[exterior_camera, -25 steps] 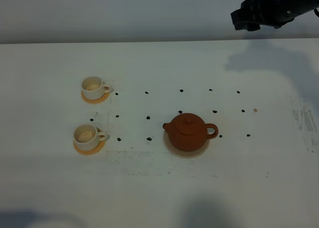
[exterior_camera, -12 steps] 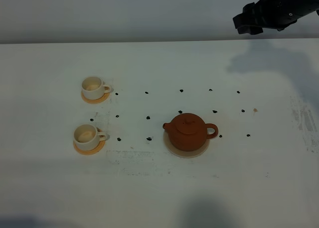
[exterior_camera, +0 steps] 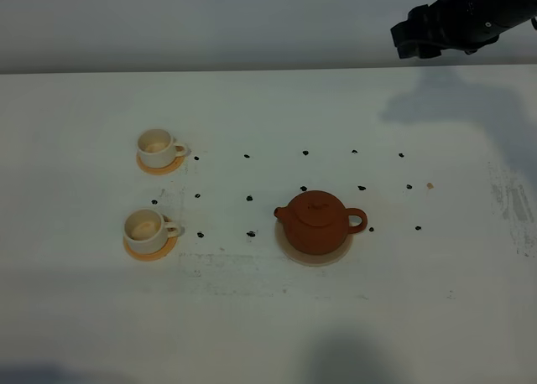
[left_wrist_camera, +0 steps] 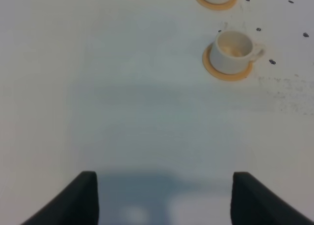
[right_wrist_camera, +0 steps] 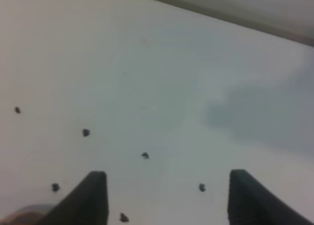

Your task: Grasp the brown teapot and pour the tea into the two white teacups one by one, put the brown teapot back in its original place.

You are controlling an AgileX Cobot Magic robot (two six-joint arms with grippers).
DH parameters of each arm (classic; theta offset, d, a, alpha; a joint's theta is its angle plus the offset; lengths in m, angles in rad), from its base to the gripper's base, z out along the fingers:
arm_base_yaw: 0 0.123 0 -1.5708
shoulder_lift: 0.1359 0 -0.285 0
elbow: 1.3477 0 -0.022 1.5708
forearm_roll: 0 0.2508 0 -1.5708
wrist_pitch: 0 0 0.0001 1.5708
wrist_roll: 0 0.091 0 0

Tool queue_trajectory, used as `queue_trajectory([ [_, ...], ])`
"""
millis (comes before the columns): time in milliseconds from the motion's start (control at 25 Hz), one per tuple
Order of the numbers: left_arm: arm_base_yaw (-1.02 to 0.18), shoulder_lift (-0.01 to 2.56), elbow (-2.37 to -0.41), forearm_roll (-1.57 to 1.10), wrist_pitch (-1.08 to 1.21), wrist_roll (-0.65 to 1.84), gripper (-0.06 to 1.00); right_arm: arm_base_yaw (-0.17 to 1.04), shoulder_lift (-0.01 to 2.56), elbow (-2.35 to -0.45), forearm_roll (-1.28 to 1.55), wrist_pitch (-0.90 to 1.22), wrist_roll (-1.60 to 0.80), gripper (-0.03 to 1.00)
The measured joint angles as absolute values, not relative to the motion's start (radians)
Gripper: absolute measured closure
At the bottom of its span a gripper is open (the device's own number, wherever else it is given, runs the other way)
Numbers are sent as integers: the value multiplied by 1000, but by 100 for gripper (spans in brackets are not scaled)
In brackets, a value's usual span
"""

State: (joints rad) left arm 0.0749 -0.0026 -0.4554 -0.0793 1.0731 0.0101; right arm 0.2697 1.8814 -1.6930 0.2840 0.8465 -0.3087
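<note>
In the exterior high view, the squat reddish-brown clay teapot (exterior_camera: 315, 222) is seen unmoved on the flat pale beige disc (exterior_camera: 314, 257), well apart from the far cream-white teacup (exterior_camera: 156, 147) and the near cream-white teacup (exterior_camera: 145, 225); the dark right arm (exterior_camera: 466, 15) has barely moved, raised over the table's far right corner; in the left wrist view, the left gripper (left_wrist_camera: 164, 198) is shown with fingers spread wide above the white table (left_wrist_camera: 122, 112), both teacups lying ahead; in the right wrist view, the right gripper (right_wrist_camera: 167, 198) is likewise held wide apart, and only black dots (right_wrist_camera: 86, 132) are shown beneath.

Pretty bare setup here: one big flat white tabletop (exterior_camera: 84, 317) with a scuffed grey patch (exterior_camera: 516, 208) near its right edge and a loose grid of small black dots (exterior_camera: 247, 156) marked across the middle. Behind it is a plain pale grey wall (exterior_camera: 210, 19). The light is soft and even, with some blurry grey shadows (exterior_camera: 424, 103) lying on the surface.
</note>
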Motion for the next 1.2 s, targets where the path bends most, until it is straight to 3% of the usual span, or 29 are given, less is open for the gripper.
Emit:
queue_trajectory([
  [280,75,-3,-455,-79,1073,10,40,268,1808,-1673,129,820,-157,46],
  [800,75,-3,-455,-79,1073,10,40,291,1544,-1189,127,511,-28,45],
  [1200,75,-3,-455,-79,1073,10,40,312,1563,-1078,132,406,29,45],
])
